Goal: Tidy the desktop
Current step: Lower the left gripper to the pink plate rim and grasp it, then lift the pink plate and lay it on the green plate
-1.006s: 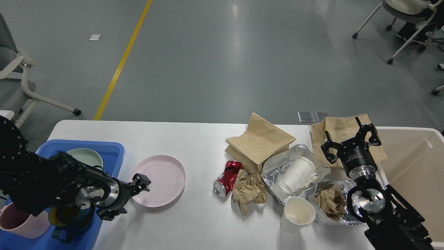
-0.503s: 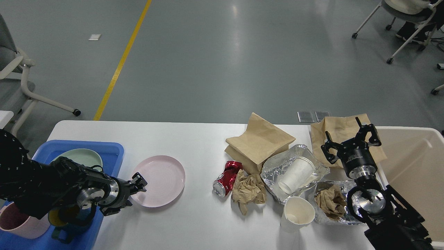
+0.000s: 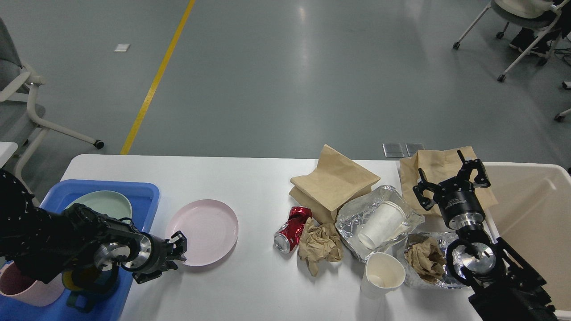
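Note:
The white desktop (image 3: pixel 250 178) holds a pink plate (image 3: pixel 206 231) left of centre. To its right is litter: a crushed red can (image 3: pixel 292 228), crumpled brown paper (image 3: pixel 319 243), a brown paper bag (image 3: pixel 334 180), a foil tray (image 3: pixel 352 218) with a paper cup (image 3: pixel 381 223) lying in it, and an upright paper cup (image 3: pixel 383 273). My left gripper (image 3: pixel 177 248) is at the plate's near-left rim; its fingers are nearly closed. My right gripper (image 3: pixel 450 183) is open and empty above a second paper bag (image 3: pixel 439 165).
A blue tray (image 3: pixel 149 191) at the left edge holds a green plate (image 3: pixel 100 203) and a pink cup (image 3: pixel 20 290). A beige bin (image 3: pixel 535 214) stands at the right edge. Another foil tray (image 3: pixel 412 278) holds crumpled paper (image 3: pixel 426 261). Chairs stand on the floor beyond.
My left gripper has moved nearer and slightly left, from the plate's left rim down to its near-left rim. The right arm has not moved.

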Controlling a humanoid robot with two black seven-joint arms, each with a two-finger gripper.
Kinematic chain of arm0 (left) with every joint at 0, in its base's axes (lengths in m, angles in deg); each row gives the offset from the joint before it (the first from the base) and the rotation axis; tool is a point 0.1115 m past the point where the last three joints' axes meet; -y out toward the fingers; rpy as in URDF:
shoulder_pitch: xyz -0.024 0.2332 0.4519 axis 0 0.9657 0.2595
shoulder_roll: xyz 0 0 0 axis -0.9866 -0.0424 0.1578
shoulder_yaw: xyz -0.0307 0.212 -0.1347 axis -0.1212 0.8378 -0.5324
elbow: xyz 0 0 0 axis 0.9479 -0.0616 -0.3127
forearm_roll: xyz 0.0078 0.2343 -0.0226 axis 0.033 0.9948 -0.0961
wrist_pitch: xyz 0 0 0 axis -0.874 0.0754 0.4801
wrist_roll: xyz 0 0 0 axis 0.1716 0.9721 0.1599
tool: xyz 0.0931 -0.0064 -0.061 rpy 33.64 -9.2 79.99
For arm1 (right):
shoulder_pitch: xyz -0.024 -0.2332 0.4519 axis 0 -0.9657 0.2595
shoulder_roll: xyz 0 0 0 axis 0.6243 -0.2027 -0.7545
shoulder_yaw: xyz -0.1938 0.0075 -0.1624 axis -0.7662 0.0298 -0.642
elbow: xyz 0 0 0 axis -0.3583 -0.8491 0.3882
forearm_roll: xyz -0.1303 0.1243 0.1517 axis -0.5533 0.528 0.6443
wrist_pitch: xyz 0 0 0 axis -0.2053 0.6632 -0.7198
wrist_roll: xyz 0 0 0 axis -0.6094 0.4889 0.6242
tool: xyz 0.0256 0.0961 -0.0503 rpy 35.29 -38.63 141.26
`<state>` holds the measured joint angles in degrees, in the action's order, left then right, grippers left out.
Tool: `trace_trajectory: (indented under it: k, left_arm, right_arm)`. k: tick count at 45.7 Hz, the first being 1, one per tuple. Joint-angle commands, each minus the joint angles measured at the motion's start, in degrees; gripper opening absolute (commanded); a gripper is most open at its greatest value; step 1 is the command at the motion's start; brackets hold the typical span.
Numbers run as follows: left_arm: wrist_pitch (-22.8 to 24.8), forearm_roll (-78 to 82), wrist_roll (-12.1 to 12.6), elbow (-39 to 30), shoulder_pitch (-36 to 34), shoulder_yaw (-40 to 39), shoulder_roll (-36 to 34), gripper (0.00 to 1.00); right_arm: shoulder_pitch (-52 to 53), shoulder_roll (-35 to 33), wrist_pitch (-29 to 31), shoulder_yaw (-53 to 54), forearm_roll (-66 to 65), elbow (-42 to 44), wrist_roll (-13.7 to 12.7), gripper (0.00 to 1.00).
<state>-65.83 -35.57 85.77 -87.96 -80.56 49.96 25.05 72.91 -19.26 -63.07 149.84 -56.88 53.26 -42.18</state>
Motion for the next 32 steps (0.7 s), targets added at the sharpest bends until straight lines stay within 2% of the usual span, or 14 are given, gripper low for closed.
trace_trajectory:
  k: [1,8,32]
  left_arm:
    - [0.01,-0.35,-0.04,0.0,-0.03,0.01,-0.22,0.14]
    - [0.1,-0.71,-0.04,0.0,-0.12,-0.08,-1.28,0.0]
    - [0.18,-0.79,0.05,-0.27,-0.82,0.01,-1.37,0.0]
  right_arm:
    - [0.0,0.0,0.0,0.0,0.0,0.0,0.0,1.0]
    - [0.0,0.0,0.0,0.0,0.0,0.0,0.0,1.0]
    - [0.0,0.0,0.0,0.0,0.0,0.0,0.0,1.0]
